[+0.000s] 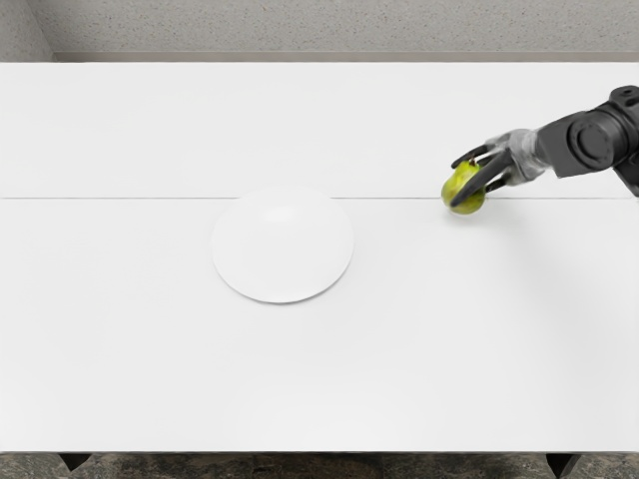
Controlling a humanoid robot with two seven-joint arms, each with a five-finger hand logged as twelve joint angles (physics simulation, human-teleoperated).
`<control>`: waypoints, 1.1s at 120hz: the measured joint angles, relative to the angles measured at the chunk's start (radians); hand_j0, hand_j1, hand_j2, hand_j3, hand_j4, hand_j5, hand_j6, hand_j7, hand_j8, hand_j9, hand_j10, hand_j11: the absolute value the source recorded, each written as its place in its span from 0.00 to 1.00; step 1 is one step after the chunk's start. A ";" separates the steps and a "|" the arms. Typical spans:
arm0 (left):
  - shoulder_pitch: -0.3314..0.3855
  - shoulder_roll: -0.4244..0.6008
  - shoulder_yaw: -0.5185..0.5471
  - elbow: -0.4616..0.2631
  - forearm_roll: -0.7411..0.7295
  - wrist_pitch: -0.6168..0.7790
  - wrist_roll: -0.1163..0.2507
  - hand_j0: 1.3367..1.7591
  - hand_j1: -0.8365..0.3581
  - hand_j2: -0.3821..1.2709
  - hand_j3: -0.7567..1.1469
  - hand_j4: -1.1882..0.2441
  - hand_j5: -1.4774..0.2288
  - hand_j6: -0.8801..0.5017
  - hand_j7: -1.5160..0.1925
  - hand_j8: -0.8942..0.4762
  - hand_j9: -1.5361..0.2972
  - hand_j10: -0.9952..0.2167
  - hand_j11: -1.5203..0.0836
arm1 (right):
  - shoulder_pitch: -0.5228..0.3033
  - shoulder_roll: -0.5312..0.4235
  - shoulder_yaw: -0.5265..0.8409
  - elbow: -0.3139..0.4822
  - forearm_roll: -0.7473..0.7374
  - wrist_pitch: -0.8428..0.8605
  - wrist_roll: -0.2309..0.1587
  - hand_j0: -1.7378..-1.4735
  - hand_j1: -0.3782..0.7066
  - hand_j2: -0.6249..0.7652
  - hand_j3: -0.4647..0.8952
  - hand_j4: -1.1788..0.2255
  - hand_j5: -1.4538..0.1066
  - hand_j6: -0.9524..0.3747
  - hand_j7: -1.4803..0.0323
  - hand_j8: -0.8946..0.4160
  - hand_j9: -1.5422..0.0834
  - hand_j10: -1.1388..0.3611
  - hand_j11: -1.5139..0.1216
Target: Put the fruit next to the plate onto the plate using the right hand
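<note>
Head view.
Bench (140,379): white, one seam running across it.
Plate (283,246): white, round, near the bench centre.
Fruit (461,186): yellow-green, right of the plate, well apart, at the seam.
Right hand (496,160): arm entering from right edge; fingers curled around the fruit, gripping it.
Open bench lies between fruit and plate.

The desk (150,379) is smooth, matt white. The plate (283,244) is smooth white with a faint sheen. The fruit (462,186) has slightly glossy skin. The right hand (497,162) looks matt grey plastic. The wall (300,25) is rough, speckled.
</note>
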 joint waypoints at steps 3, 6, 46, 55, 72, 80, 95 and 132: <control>0.000 0.000 0.000 0.000 0.000 0.000 0.000 0.76 0.99 0.23 0.40 0.83 0.87 0.64 0.89 0.65 0.84 0.82 0.95 | 0.001 -0.005 0.016 -0.009 0.026 0.047 0.000 0.32 0.54 0.73 0.34 0.28 0.19 0.35 0.27 0.49 0.27 0.48 0.24; 0.001 0.000 0.000 0.000 0.000 0.000 0.000 0.76 0.99 0.23 0.40 0.83 0.87 0.64 0.89 0.65 0.84 0.82 0.95 | 0.001 -0.008 0.032 -0.016 0.049 0.089 0.000 0.32 0.53 0.72 0.34 0.28 0.19 0.35 0.27 0.48 0.26 0.47 0.24; 0.001 0.000 0.000 0.000 0.000 0.000 0.000 0.76 0.99 0.23 0.40 0.83 0.87 0.64 0.89 0.65 0.84 0.82 0.95 | 0.010 0.223 0.150 -0.039 0.133 0.259 0.000 0.30 0.62 0.86 0.34 0.29 0.09 0.41 0.24 0.55 0.17 0.52 0.15; 0.001 0.000 0.000 0.000 0.000 0.000 0.000 0.76 0.99 0.23 0.40 0.83 0.87 0.64 0.89 0.65 0.84 0.82 0.95 | 0.012 0.262 0.155 -0.040 0.134 0.261 0.000 0.30 0.62 0.85 0.34 0.29 0.08 0.41 0.23 0.55 0.17 0.52 0.14; 0.001 0.000 0.000 0.000 0.000 0.000 0.000 0.76 0.99 0.23 0.40 0.83 0.87 0.64 0.89 0.65 0.84 0.82 0.95 | 0.013 0.301 0.161 -0.045 0.132 0.205 0.000 0.30 0.41 0.70 0.34 0.49 0.40 0.51 0.51 0.59 0.46 0.60 0.43; 0.000 0.000 0.000 0.000 0.000 0.000 0.000 0.76 0.99 0.23 0.40 0.83 0.87 0.64 0.89 0.65 0.84 0.82 0.95 | 0.014 0.312 0.161 -0.047 0.131 0.184 0.000 0.30 0.30 0.63 0.34 0.59 0.55 0.57 0.64 0.62 0.59 0.66 0.57; 0.001 0.000 0.000 0.000 0.000 0.000 0.000 0.76 0.99 0.23 0.40 0.83 0.87 0.64 0.89 0.65 0.84 0.82 0.95 | 0.012 0.235 0.197 -0.047 0.134 0.228 0.000 0.30 0.18 0.55 0.34 0.70 0.72 0.64 0.79 0.65 0.76 0.70 0.73; -0.061 0.000 -0.002 0.000 0.000 0.000 0.000 0.76 0.99 0.23 0.40 0.83 0.87 0.64 0.89 0.65 0.84 0.82 0.95 | -0.162 -0.228 0.262 -0.040 0.240 0.308 0.000 0.30 0.06 0.47 0.34 0.81 0.89 0.70 0.94 0.68 0.91 0.75 0.88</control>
